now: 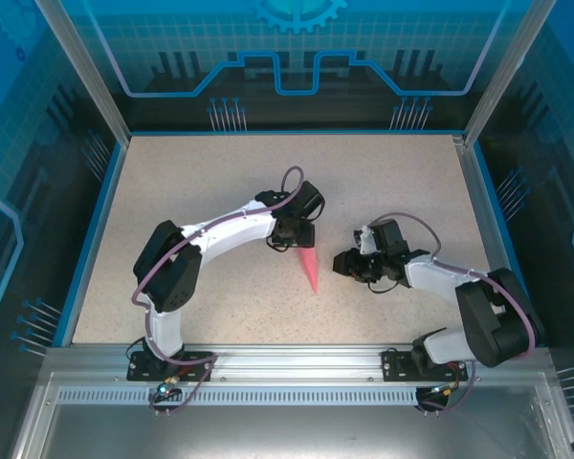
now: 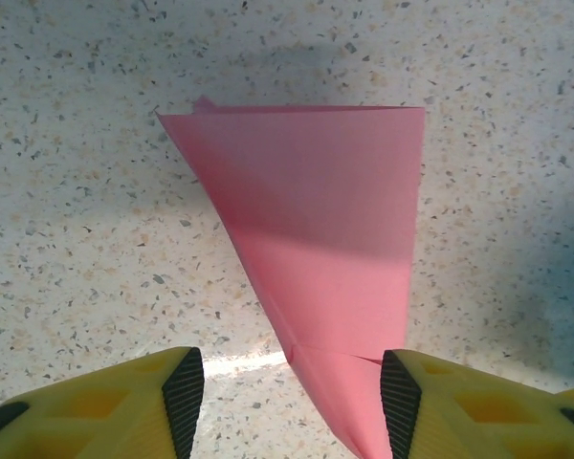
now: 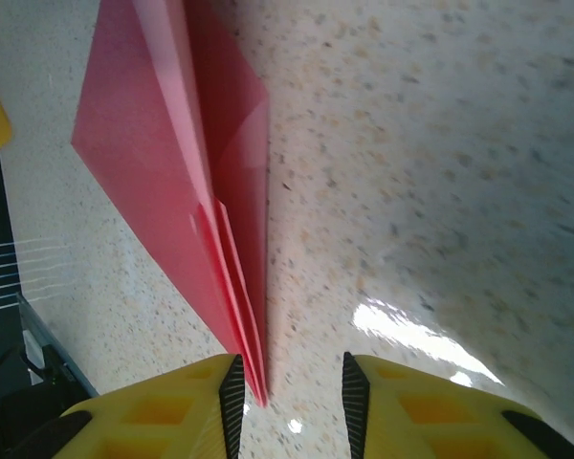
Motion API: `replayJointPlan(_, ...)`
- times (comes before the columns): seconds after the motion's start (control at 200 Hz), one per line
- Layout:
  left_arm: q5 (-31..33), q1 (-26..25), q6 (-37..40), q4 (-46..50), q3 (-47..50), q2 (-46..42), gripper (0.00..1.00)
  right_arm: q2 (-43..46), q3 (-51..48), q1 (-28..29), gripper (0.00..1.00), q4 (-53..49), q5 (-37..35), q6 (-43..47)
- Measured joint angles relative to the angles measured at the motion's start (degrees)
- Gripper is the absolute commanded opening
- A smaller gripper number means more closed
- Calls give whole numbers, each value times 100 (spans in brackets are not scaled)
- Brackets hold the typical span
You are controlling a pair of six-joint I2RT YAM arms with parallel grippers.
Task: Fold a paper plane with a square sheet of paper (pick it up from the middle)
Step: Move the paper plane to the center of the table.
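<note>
- The paper plane (image 1: pixel 307 266) is laid on the table (image 1: pixel 191 172).
- The left gripper (image 2: pixel 292 382) is spread astride it, unclamped.
- The right gripper (image 3: pixel 287 392) is parted narrowly, nothing gripped.

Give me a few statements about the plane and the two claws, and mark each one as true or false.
1. The plane lies on the table. True.
2. The plane is blue. False: it is pink-red.
3. The left claw is open. True.
4. The right claw is shut on the plane. False: its jaws stand apart, with the plane's tip in the gap.
</note>
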State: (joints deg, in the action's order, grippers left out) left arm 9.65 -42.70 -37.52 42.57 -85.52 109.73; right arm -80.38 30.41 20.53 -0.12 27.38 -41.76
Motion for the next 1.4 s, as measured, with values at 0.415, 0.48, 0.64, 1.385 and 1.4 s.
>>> replayJointPlan(0.415, -48, 195, -7, -138, 544, 208, 42, -1176, 710, 483, 39, 442, 166, -7)
replayJointPlan(0.48, -50, 249, -7, -155, 658, 208, 38, -1316, 804, 557, 39, 472, 173, -4)
replayJointPlan(0.64, -92, 323, -2, -273, 802, 177, 36, -1576, 992, 688, 39, 476, 177, -4)
replayJointPlan(1.385, -262, 323, -2, -605, 984, 13, 36, -1333, 1508, 1360, 48, -437, -782, 437)
replayJointPlan(1.4, -262, 323, -2, -605, 984, 11, 36, -1329, 1513, 1368, 48, -442, -789, 444)
